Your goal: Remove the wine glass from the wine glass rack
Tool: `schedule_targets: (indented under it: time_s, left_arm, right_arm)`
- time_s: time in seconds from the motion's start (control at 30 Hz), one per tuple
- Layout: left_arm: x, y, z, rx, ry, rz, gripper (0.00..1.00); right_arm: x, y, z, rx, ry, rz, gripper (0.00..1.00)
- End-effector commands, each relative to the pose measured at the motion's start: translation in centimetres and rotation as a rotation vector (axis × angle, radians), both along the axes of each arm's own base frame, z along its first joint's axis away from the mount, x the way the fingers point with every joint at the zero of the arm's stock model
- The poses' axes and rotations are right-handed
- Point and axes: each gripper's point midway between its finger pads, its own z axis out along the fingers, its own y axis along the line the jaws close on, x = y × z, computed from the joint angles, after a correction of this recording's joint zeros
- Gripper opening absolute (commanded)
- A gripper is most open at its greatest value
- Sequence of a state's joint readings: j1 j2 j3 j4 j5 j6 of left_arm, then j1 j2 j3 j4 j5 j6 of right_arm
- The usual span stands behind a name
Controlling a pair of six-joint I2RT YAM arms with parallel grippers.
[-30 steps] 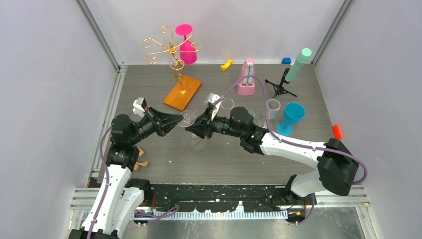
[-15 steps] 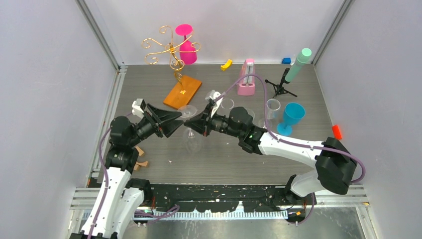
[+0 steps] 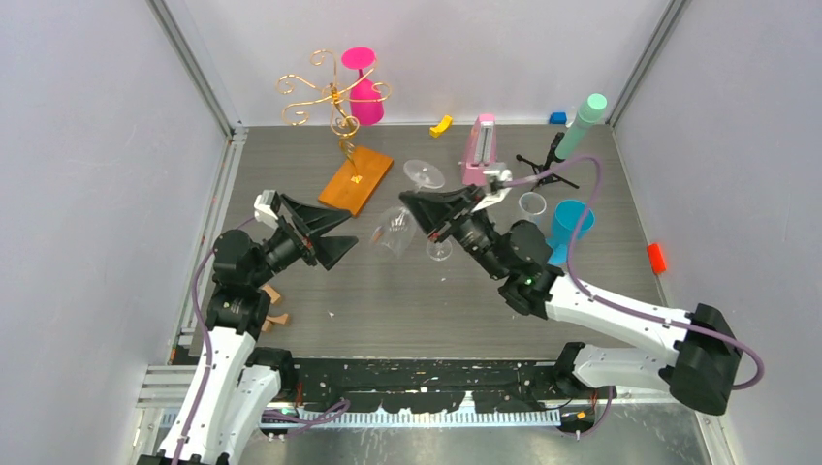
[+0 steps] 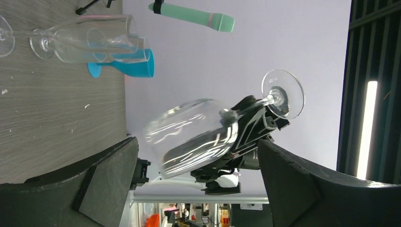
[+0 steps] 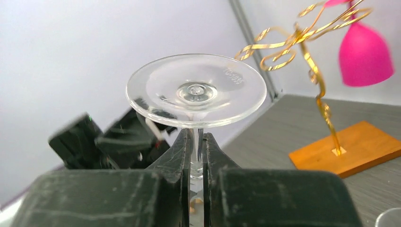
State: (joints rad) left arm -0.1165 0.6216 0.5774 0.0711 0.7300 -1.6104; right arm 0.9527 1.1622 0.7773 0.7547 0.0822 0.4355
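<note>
Wine glass (image 3: 394,232) is off the rack, up in the air over the ctr of the table (image 3: 436,300), tilted w/ its bowl low on the L side and its round foot high. Far L, the L gripper (image 3: 353,235) points at the bowl w/ fingers spread wide and nothing in them. Its tips sit near the bowl but don't touch. In the L wrist view the glass shows btwn the two black fingers (image 4: 101,184), beyond their tips. Back-L stands the wine glass rack (image 3: 334,97): gold wire curls on a thin stem, fixed to an orange base (image 3: 356,179) lying flat on the table. A pink glass (image 3: 366,99) hangs upside down from one of its arms. The clear glass is well apart from the rack. R of the glass, the R gripper (image 5: 197,139) is clamped on its stem just under the foot, fingers nearly together w/ only the stem btwn them. Part of a 2nd clear glass (image 3: 439,250) shows just beside the R arm. Along the back are a yellow piece (image 3: 442,124), a pink upright block (image 3: 480,145) and a small blue block (image 3: 557,117). Further R are a clear cup (image 3: 531,205), a blue goblet (image 3: 570,225), a mint tube (image 3: 584,118) on a black tripod (image 3: 545,172), and far R a red piece (image 3: 657,257).
</note>
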Motion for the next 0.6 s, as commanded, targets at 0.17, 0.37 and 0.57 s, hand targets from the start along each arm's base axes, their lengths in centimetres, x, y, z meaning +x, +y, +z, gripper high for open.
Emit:
schedule_targets:
  time_s: [0.17, 0.37, 0.57]
  left_arm:
    - [-0.6, -0.1, 3.1, -0.09, -0.097, -0.021, 0.92]
    - [-1.1, -0.2, 4.1, -0.153, -0.107, -0.057, 0.77]
    - [-1.1, 0.0, 4.8, -0.189, -0.132, -0.056, 0.74]
  right_arm:
    - [1.9, -5.7, 5.5, 0.499, 0.138, -0.154, 0.0]
    - [2.8, -5.2, 5.5, 0.607, 0.21, -0.137, 0.0]
    - [3.2, -4.2, 5.0, 0.646, 0.262, -0.1, 0.0]
